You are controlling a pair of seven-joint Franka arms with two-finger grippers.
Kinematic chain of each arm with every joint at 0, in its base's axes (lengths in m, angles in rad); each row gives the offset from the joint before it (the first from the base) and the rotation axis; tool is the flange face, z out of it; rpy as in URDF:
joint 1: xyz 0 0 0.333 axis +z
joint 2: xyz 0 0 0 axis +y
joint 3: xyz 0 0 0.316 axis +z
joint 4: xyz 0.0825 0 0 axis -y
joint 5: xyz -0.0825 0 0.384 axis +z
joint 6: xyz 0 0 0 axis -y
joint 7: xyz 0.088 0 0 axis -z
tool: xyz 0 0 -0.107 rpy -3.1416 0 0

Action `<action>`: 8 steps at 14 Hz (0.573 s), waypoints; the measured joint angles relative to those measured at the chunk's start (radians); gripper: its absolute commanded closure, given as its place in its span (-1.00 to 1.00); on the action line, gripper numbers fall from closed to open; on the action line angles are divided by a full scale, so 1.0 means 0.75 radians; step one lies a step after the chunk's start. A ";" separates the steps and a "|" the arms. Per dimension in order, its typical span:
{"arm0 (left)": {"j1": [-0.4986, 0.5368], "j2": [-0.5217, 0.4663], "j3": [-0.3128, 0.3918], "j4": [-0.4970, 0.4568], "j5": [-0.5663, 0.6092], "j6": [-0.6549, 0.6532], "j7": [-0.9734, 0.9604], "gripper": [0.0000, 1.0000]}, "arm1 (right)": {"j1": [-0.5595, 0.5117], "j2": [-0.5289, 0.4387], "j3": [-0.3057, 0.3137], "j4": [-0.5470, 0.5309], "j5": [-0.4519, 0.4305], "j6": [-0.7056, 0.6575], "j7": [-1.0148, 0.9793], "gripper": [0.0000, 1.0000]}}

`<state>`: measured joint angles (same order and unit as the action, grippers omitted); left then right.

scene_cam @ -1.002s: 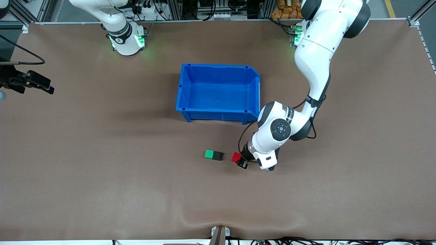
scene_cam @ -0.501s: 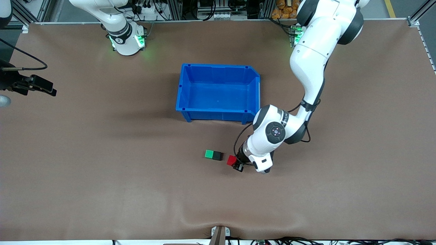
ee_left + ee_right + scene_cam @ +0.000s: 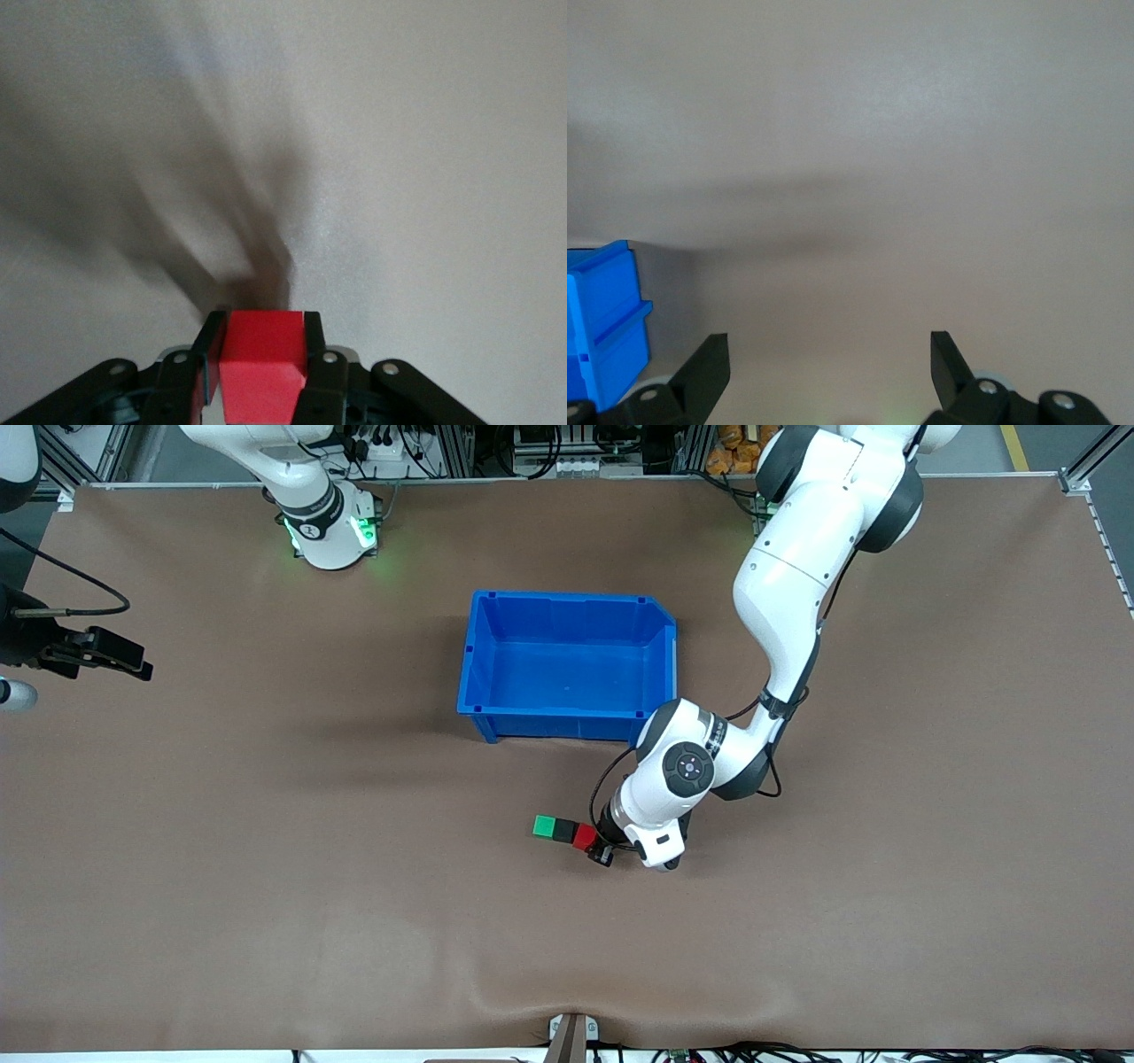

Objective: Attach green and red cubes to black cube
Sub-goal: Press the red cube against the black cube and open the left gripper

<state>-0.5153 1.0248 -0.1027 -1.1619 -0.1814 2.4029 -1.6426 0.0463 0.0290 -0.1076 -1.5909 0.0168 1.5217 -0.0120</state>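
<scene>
The left gripper (image 3: 592,845) was clamped on the red cube (image 3: 584,835), low over the table (image 3: 266,868) nearer the front camera than the bin (image 3: 567,664); in the left wrist view the red cube (image 3: 261,363) sat squarely between the fingers (image 3: 209,354). It was pressed up beside the black cube (image 3: 563,831), which was plainly visible between red and green (image 3: 543,826); whether they touched I could not tell. Green sat against black on the side toward the right arm's end. The step in hand looked like joining red to black. Next, I judged, a firm sideways push, then release. The right gripper (image 3: 115,657) waited wide open and empty at the right arm's end of the table.
</scene>
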 measured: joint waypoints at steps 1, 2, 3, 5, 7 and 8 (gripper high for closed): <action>-0.004 0.000 0.005 0.000 0.000 -0.001 0.000 1.00 | 0.000 0.000 0.000 0.000 0.000 0.000 0.000 -1.00; -0.006 0.000 0.008 0.000 0.000 -0.003 0.000 1.00 | 0.000 0.000 0.000 0.000 0.000 0.000 0.000 -1.00; -0.007 0.000 0.009 0.000 0.000 -0.005 0.000 1.00 | 0.000 0.000 0.000 0.000 0.000 0.000 0.000 -1.00; -0.008 0.001 0.012 0.000 0.000 -0.023 0.000 1.00 | 0.000 0.000 0.000 0.000 0.000 0.000 0.000 -1.00; -0.008 0.001 0.015 0.005 0.000 -0.063 0.000 1.00 | 0.000 0.000 0.000 0.000 0.000 0.000 0.000 -1.00; -0.008 0.001 0.015 0.011 0.000 -0.085 0.000 1.00 | 0.000 0.000 0.000 0.000 0.000 0.000 0.000 -1.00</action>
<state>-0.5213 1.0254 -0.0914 -1.1533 -0.1814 2.3388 -1.6426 0.0463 0.0291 -0.1076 -1.5908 0.0168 1.5219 -0.0120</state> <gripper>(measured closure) 0.604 0.000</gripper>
